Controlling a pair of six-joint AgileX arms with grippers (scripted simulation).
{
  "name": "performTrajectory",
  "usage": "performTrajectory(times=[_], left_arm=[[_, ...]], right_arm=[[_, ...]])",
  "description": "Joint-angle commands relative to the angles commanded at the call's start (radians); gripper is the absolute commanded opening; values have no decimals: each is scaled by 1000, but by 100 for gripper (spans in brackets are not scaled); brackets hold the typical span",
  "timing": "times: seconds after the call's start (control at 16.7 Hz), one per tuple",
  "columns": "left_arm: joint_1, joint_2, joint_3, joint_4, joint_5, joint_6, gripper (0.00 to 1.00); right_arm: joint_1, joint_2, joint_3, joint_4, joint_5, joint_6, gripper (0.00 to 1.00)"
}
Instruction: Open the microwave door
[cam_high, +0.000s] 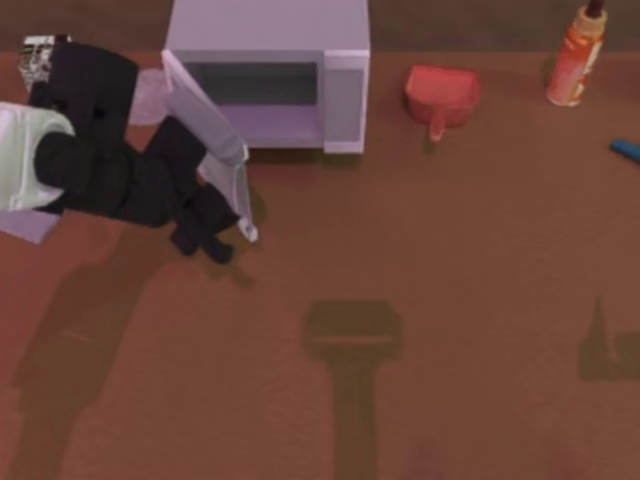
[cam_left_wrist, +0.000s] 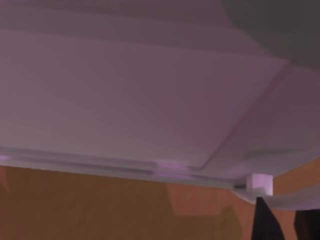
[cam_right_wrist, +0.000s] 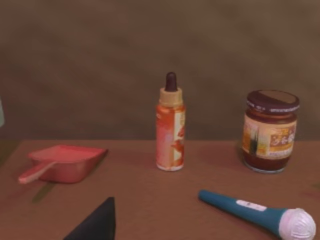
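The microwave (cam_high: 300, 60) stands at the far edge of the table (cam_high: 450, 300), toward its left corner. The microwave door (cam_high: 205, 110) is already swung well out from the front, hinged on its left side, so the pale lilac interior (cam_high: 270, 120) shows. I judge the task mostly done; perhaps a little more swing is left, and then the letting go.

The left gripper (cam_high: 232, 218) is at the free end of the door, near the handle (cam_high: 245, 205). It seems to hold this edge, but the fingers are dark against the arm, so I cannot tell if they are clenched or released. The left wrist view shows the door's broad face very close, with the handle and the fingertips at the lower right and the table below.

The right arm is outside the top view. Its wrist view shows a red scoop (cam_right_wrist: 62, 162), a dropper bottle (cam_right_wrist: 170, 130), a sauce jar (cam_right_wrist: 270, 132) and a blue microphone (cam_right_wrist: 255, 212); its fingers are cut off.
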Motion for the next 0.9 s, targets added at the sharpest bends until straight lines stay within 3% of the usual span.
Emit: performTrajectory(times=[0.9], left_arm=[[33,2,8,-42,48,82,0]], right_arm=[[0,0,0,0,0,0,100]])
